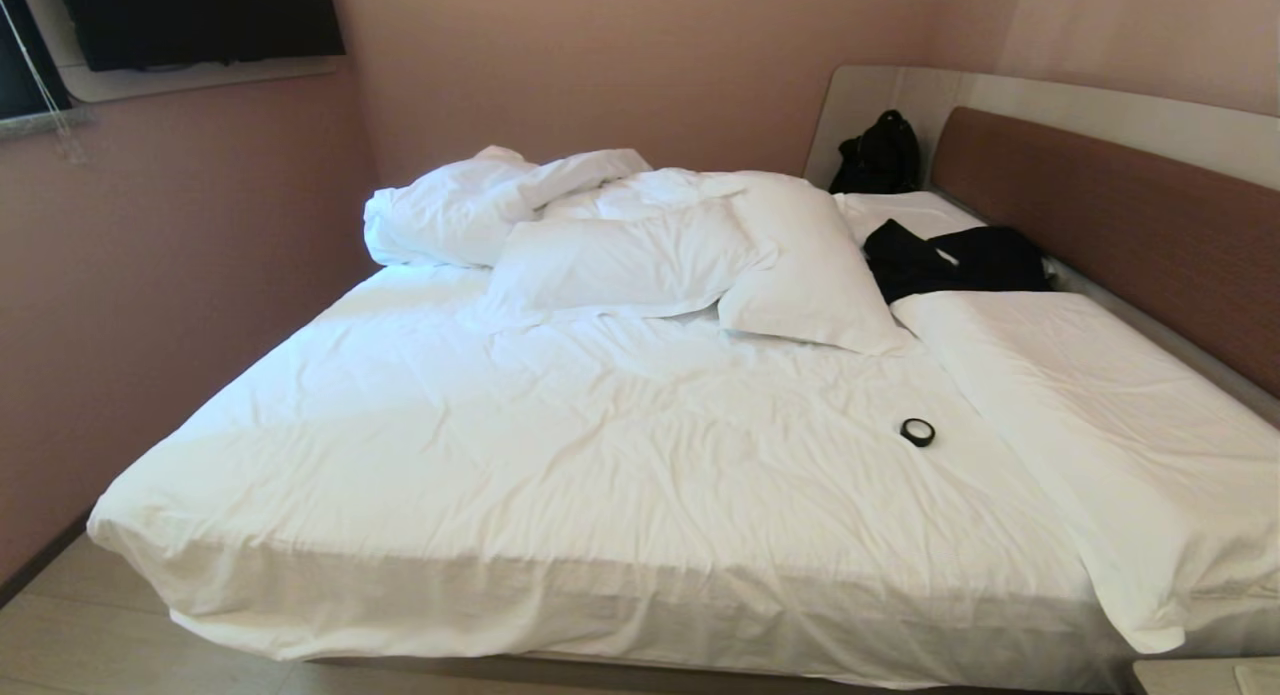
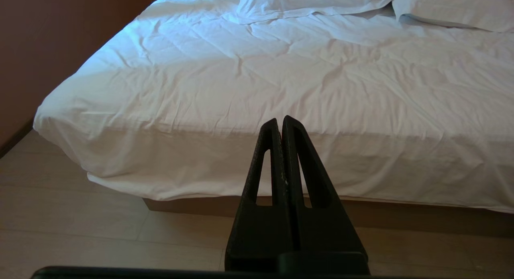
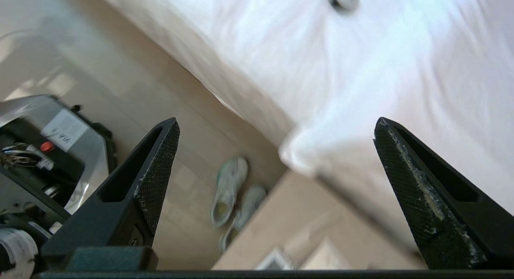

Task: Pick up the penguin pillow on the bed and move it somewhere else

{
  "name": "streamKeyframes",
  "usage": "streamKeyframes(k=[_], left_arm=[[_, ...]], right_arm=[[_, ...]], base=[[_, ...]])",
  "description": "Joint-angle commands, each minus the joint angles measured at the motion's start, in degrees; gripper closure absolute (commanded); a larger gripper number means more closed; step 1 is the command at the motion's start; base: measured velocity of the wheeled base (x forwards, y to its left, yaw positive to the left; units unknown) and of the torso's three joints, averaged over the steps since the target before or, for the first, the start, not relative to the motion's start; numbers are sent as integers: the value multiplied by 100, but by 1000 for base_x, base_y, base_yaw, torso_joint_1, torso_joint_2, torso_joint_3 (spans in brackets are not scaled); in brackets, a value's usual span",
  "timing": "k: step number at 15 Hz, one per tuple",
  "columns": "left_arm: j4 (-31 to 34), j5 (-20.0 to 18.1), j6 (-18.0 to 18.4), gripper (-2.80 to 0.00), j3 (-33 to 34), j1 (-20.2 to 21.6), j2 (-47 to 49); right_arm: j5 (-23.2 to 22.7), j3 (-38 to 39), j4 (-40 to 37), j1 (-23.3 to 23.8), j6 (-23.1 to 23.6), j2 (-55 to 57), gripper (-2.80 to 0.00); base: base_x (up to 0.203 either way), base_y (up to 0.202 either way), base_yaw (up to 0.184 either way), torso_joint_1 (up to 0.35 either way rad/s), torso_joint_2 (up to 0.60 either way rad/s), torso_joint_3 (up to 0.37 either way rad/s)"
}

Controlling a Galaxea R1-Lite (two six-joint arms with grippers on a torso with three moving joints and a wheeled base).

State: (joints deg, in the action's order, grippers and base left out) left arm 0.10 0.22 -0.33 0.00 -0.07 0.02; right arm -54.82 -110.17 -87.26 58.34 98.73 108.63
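Pink-beige walls enclose the bed (image 1: 560, 445), a wide mattress under creased white cotton, backed by a brown wooden headboard (image 1: 1120, 225) with a pale curved surround. Rumpled white duvet (image 1: 480, 210) and two plump plain white pillows (image 1: 700, 260) are heaped at the far side; a long white pillow (image 1: 1090, 415) is laid along the headboard. The penguin pillow cannot be seen in any view. A small black ring-shaped roll of tape (image 1: 917, 432) lies on the sheet, and black clothing (image 1: 950, 260) and a black bag (image 1: 878, 155) are set near the headboard.

The left gripper (image 2: 281, 122) is seen with its black tapered, slotted fingers pressed together, nothing between them; the bed's near edge and pale plank floor (image 2: 80, 231) lie ahead of it. The right gripper (image 3: 277, 130) is spread wide and holds nothing, its cross-hatched pads (image 3: 158, 170) scuffed white. Past its fingertips a hanging corner of white bedding is seen, with a pair of pale sneakers (image 3: 233, 194) on the floor between the fingers. A white label on the robot's base (image 3: 64, 130) is too blurred to read.
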Motion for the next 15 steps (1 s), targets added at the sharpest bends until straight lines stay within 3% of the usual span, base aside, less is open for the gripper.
streamKeyframes(k=[1,7,8,15], left_arm=[[8,4,-2,0,9,-1,-2],[0,4,-2,0,9,0,-2],[1,4,-2,0,9,-1,-2],[-1,4,-2,0,9,-1,-2]], right_arm=[[-74,40,-40,-796,38,-238,-280],[-94,65,-40,-2398,-11,-589,-280],[-108,65,-40,-2634,-30,-582,0],[-65,39,-40,-4005,-47,-598,0]], base=[[0,0,0,0,0,0],[0,0,0,0,0,0],[0,0,0,0,0,0],[0,0,0,0,0,0]])
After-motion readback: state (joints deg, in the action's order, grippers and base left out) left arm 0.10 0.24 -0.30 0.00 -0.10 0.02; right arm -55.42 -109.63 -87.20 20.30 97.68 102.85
